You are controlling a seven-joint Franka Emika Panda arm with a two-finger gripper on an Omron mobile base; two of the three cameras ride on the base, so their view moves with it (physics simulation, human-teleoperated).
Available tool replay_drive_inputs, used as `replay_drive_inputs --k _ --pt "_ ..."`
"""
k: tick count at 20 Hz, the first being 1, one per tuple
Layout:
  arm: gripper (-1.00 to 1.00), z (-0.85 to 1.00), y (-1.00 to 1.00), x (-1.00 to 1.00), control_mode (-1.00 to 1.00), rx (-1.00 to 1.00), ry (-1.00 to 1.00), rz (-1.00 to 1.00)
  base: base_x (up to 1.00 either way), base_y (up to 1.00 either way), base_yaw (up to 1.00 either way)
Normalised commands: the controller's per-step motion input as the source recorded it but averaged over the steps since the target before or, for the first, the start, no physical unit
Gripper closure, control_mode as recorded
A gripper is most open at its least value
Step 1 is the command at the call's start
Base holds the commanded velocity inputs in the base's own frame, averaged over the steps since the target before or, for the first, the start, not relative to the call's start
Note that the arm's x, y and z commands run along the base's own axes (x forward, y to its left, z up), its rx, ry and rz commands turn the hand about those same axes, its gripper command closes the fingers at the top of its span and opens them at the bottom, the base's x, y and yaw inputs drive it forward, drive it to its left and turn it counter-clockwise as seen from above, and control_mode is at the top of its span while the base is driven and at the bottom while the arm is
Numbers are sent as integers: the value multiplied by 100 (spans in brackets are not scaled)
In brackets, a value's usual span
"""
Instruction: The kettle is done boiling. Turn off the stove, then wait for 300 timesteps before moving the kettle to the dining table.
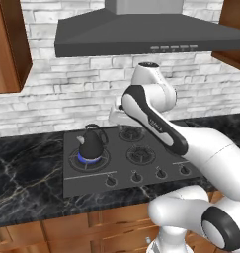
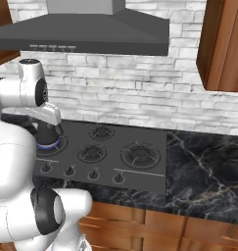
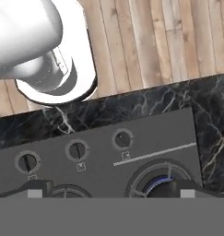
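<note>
White brick backs the black marble counter (image 1: 27,168) in the left base view, where the kettle (image 1: 91,144) sits on the stove's (image 1: 116,170) front-left burner over a blue flame, the white arm bending above the cooktop. From the right base view, the arm hides only the left edge of that burner. Looking down, the hand view shows three knobs (image 3: 77,150) and the gripper (image 3: 111,192) with fingers spread wide, holding nothing.

clear: stove (image 1: 141,170) front, knobs (image 3: 77,150) | blocked: kettle (image 1: 91,143) on left burner; hood (image 1: 151,34) overhead
</note>
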Motion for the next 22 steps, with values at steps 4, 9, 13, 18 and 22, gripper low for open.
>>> replay_drive_inputs --k 4,9,13,18,22 --pt "-100 -14 5 -4 -100 -6 -4 49 0 0 0" --pt "-100 -16 9 -8 -100 -7 -3 48 0 0 0" --pt "-100 -16 6 -6 -100 -6 -3 49 0 0 0" --pt "-100 -24 4 -2 -100 -5 -1 41 0 0 0" --pt "-100 -33 7 -1 -100 -10 1 15 0 0 0"
